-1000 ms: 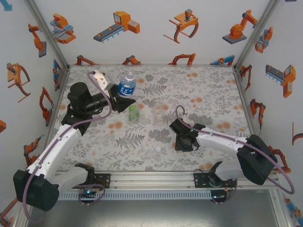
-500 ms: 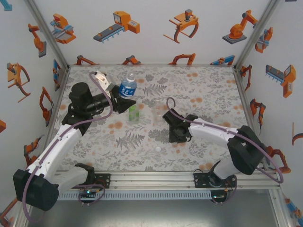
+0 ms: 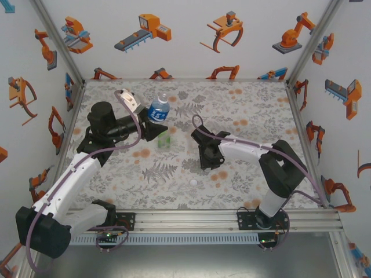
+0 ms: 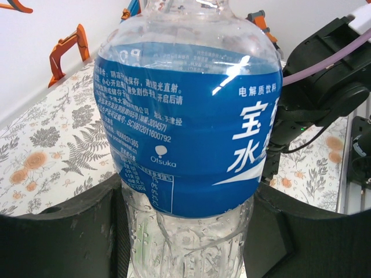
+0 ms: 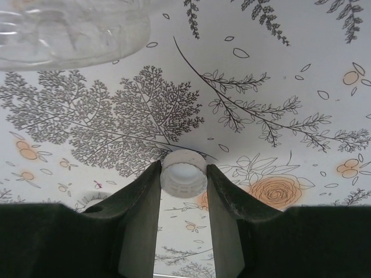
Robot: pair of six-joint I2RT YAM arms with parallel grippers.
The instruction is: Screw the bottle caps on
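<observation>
The blue-labelled bottle [image 3: 157, 109] is lifted off the mat and tilted, and my left gripper [image 3: 153, 126] is shut on its clear lower body [image 4: 185, 237]. Its neck runs out of the top of the left wrist view. The green-tinted bottle [image 3: 164, 139] stands just below it on the mat. My right gripper [image 3: 204, 156], at mid-table, is shut on a white bottle cap [image 5: 184, 172], its open side facing the camera. The base of the plain clear bottle [image 5: 64, 29] lies beyond that cap. Another white cap [image 3: 193, 183] rests loose on the mat nearer the front.
The floral mat [image 3: 249, 110] covers the table inside white walls with orange robot prints. The right arm's forearm [image 3: 249, 152] stretches across the right half. A metal rail [image 3: 185, 219] runs along the front edge.
My right arm has swung left and away from the front edge, carrying the cap toward the bottles. My left gripper has stayed nearly still with the blue-labelled bottle.
</observation>
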